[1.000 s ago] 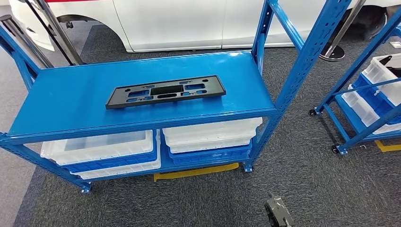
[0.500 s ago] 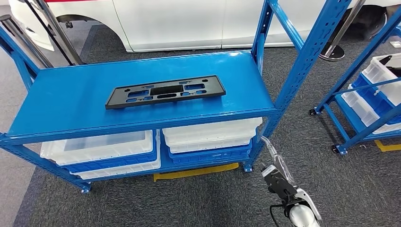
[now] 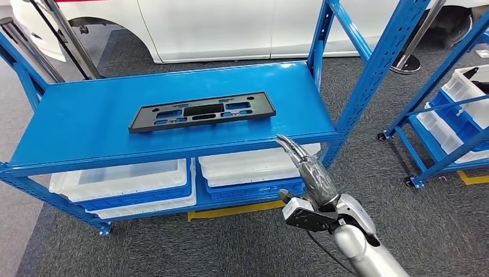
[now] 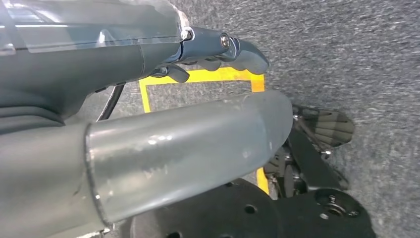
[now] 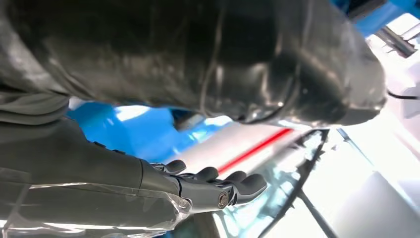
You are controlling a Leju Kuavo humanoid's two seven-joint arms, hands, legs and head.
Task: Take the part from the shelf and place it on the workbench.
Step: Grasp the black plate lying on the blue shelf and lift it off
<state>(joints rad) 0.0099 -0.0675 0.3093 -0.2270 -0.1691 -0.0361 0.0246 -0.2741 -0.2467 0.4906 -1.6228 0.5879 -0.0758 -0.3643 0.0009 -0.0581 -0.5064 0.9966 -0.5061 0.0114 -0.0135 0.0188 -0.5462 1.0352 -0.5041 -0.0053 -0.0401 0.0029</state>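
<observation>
The part (image 3: pixel 201 111), a flat black rectangular plate with several cut-outs, lies flat on the top board of the blue shelf (image 3: pixel 86 133). It sits near the middle of the board, long side running left to right, with bare blue surface on every side. Nothing touches it.

The right hand (image 3: pixel 305 170) is raised in front of the shelf's near right corner, on the end of the silver right arm (image 3: pixel 360 248). Its fingers (image 3: pixel 290 145) are extended and lie loosely together, slightly curved, with the tips pointing toward the near edge of the top board. The hand holds nothing and touches nothing; the fingertips are just beside the board's near edge, and whether they overlap it cannot be told. The hand is well apart from the part, to the right and nearer. In the right wrist view the right hand (image 5: pixel 198 186) shows the same posture: fingers stretched out, empty.

The left hand (image 4: pixel 218 52) hangs over grey carpet (image 4: pixel 346 49) with a yellow floor marking (image 4: pixel 198 77) below it. Its fingers are stretched out, with nothing in them.

On the lower level of the shelf, white and blue bins (image 3: pixel 127 184) are stacked side by side. A second blue rack (image 3: pixel 444 115) with similar bins stands to the right. A white vehicle body (image 3: pixel 219 26) stands beyond the shelf.
</observation>
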